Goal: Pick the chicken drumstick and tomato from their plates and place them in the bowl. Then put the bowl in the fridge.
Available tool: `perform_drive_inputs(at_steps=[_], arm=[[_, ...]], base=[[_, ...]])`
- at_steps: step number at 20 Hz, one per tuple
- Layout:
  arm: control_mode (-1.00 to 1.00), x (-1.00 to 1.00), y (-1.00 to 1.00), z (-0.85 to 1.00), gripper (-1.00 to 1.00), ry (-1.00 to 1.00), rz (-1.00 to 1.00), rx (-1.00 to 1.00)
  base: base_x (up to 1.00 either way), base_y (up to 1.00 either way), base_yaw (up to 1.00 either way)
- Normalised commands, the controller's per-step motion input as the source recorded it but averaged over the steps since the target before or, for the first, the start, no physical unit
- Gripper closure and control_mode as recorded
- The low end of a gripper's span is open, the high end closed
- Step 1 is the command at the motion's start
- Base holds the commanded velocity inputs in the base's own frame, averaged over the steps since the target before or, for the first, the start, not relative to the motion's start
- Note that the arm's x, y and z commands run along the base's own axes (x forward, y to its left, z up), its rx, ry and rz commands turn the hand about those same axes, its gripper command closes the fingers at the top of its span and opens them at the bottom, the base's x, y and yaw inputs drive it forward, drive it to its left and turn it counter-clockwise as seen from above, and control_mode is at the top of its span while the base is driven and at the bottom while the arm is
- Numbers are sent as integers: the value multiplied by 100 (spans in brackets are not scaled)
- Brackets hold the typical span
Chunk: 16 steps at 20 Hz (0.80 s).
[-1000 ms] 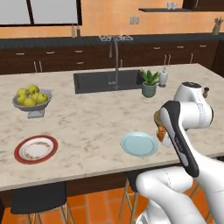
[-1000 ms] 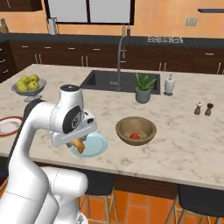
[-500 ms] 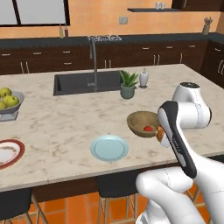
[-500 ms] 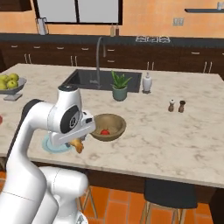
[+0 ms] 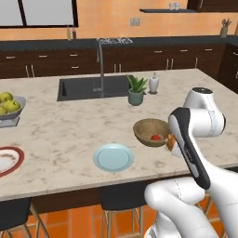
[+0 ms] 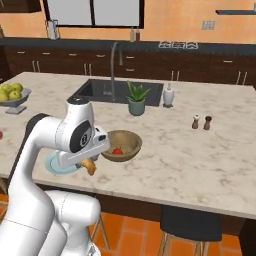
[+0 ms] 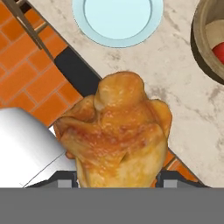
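Note:
My gripper [image 7: 117,177] is shut on the golden-brown chicken drumstick [image 7: 117,135], which hangs over the counter's front edge. The same drumstick [image 5: 170,141] sits just right of the brown wooden bowl [image 5: 149,128]. In the right base view the drumstick [image 6: 89,167] hangs under my gripper [image 6: 88,161], left of the bowl [image 6: 124,140]. The red tomato [image 5: 156,137] [image 6: 117,150] lies inside the bowl [image 7: 205,41]. The pale blue plate [image 5: 113,157] [image 7: 117,17] is bare. The red-rimmed white plate [image 5: 5,159] lies far left. The fridge is out of view.
A grey footed bowl of yellow-green apples [image 5: 7,107] stands far left. A sink [image 5: 92,87], a potted plant [image 5: 136,89] and a soap bottle [image 5: 153,83] are behind the bowl. Salt and pepper shakers [image 6: 201,122] stand to the right. Stools sit under the counter edge.
The whole picture has shifted left as the base drove right. The drumstick stays in my gripper, and the wooden bowl has come into view beside it.

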Motion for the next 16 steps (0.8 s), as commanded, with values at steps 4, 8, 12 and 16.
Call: perform_drive_inputs(at_steps=[4,8,12,16], arm=[[100,0,0,0,100,0,0,0],[100,0,0,0,100,0,0,0],[100,0,0,0,100,0,0,0],[100,0,0,0,100,0,0,0]], base=[[11,-88,0],[17,-46,0],[49,16,1],[30,1,2]])
